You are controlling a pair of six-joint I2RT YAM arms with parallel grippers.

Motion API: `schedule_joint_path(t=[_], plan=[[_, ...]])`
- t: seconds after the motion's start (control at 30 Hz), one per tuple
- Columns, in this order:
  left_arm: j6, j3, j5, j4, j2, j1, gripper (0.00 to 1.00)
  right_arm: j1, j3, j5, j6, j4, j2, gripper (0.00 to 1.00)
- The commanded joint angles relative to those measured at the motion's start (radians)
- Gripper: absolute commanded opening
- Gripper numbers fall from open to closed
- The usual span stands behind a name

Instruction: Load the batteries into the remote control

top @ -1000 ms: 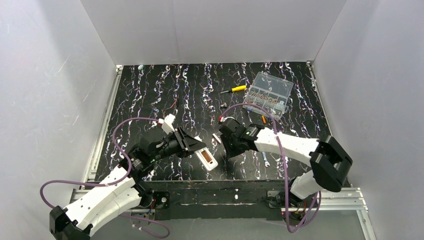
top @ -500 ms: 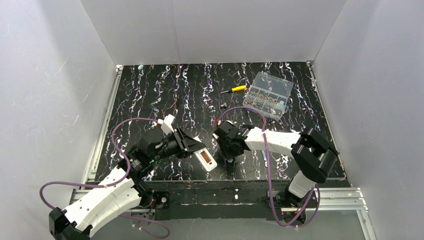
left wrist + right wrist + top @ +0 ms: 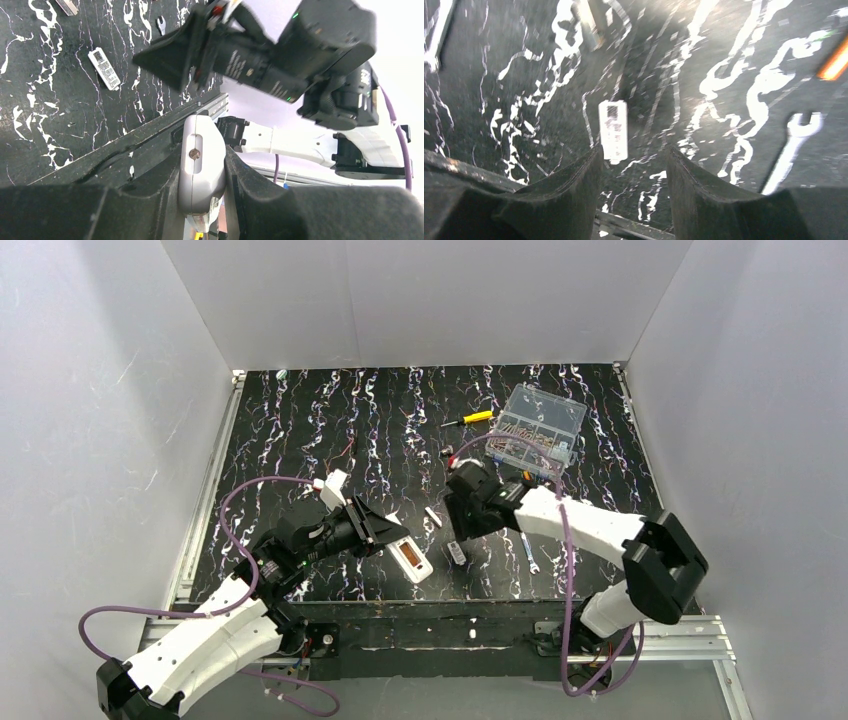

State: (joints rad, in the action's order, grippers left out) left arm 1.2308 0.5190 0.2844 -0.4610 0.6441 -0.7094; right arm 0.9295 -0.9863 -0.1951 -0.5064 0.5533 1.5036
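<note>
The black tabletop (image 3: 300, 420) is streaked all over with white marble-like veins. The slim white plastic remote control (image 3: 411, 558) shows an orange-brown strip in its open back. A small flat white rectangular plate (image 3: 613, 131) carries a dark printed code (blurred). The slim screwdriver (image 3: 470, 418) has a yellow handle, and the thin cables (image 3: 275, 479) are purple.

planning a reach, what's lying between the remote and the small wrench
In the top view, a small white labelled plate lies flat on the mat between the remote control and the wrench, touching neither.
</note>
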Motion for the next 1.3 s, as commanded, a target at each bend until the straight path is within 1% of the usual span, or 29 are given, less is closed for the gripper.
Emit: schedule_joint_path(t=[0.0, 0.1, 0.23, 0.47, 0.6, 0.9, 1.27], plan=[[-0.011, 0.03, 0.007, -0.013, -0.012, -0.004, 0.0, -0.13, -0.037, -0.034, 0.052, 0.038, -0.077, 0.56], [-0.014, 0.033, 0.009, -0.005, -0.018, -0.003, 0.0, -0.243, -0.033, -0.007, 0.073, 0.033, -0.085, 0.56], [-0.02, 0.037, 0.007, 0.011, -0.028, -0.004, 0.0, -0.367, -0.034, 0.013, 0.099, 0.008, -0.056, 0.56], [-0.022, 0.044, 0.01, 0.037, -0.034, -0.002, 0.0, -0.498, -0.056, 0.043, 0.11, -0.035, 0.025, 0.54], [-0.026, 0.049, 0.015, 0.047, -0.034, -0.004, 0.0, -0.524, -0.076, 0.06, 0.115, -0.043, 0.065, 0.52], [-0.026, 0.053, 0.01, 0.055, -0.034, -0.004, 0.0, -0.534, -0.1, 0.062, 0.106, -0.059, 0.142, 0.44], [-0.032, 0.061, 0.011, 0.071, -0.027, -0.004, 0.0, -0.534, -0.088, 0.051, 0.078, -0.064, 0.205, 0.38]])
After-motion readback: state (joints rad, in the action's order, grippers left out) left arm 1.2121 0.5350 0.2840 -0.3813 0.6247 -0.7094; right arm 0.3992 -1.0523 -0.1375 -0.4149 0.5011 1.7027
